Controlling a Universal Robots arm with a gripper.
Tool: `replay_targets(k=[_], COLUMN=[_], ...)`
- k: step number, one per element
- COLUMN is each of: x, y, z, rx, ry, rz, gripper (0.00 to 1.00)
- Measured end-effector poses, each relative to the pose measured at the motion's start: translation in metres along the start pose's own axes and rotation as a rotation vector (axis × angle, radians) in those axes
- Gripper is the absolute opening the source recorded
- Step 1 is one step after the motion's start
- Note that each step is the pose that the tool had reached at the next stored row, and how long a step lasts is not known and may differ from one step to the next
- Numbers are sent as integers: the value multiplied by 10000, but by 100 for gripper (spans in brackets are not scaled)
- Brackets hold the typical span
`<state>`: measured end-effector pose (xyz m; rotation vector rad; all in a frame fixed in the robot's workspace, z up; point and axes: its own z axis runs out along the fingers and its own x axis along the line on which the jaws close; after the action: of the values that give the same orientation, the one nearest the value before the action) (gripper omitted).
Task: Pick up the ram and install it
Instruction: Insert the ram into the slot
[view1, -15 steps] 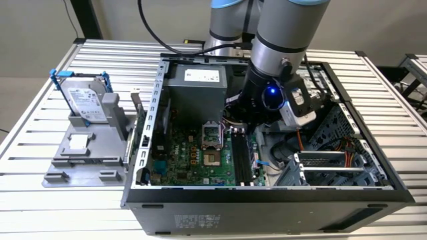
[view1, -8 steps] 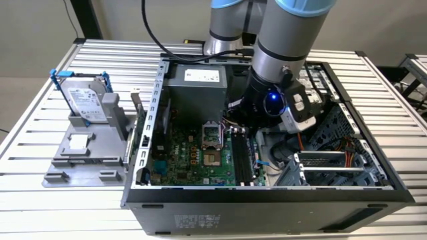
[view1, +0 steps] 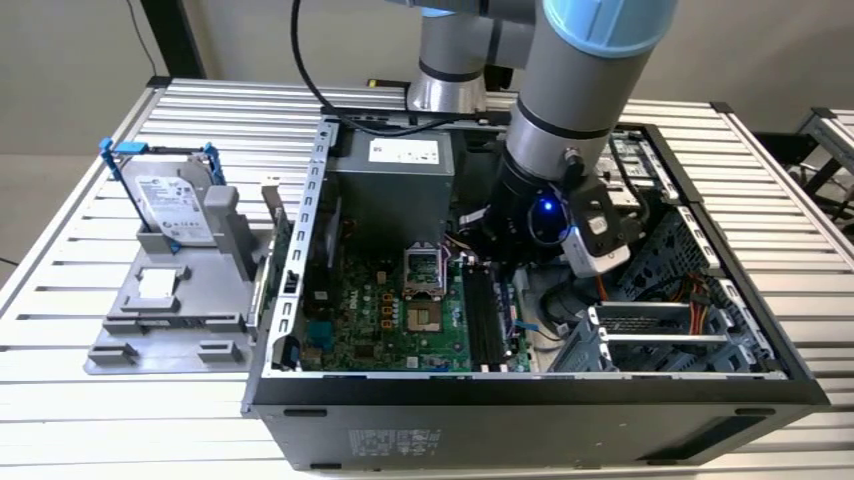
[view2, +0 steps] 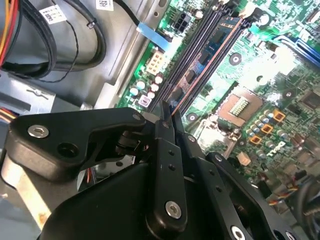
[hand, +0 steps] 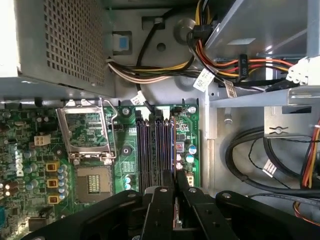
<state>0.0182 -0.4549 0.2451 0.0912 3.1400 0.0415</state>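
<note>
My gripper (view2: 168, 116) has its fingers (hand: 166, 186) pressed nearly together, pinching the ram (view2: 212, 47) on its near end, inside the open case (view1: 747, 385). Straight beyond the fingertips, I see the ram running away from me along the slots (hand: 155, 147), its long axis parallel to them, not yet seated in one. Off to one side lies the CPU socket (hand: 90, 132); farther out, bundled cables (hand: 150, 72).
</note>
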Motion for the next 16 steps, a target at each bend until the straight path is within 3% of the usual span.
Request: replay_targets(k=[6,10,16], x=[-3,-3,-4], y=[-34,-43,-47], z=[88,112,219], rx=[4,8,10], ry=[0,-1,0], rz=[-1,0,-1], gripper=[0,0,0])
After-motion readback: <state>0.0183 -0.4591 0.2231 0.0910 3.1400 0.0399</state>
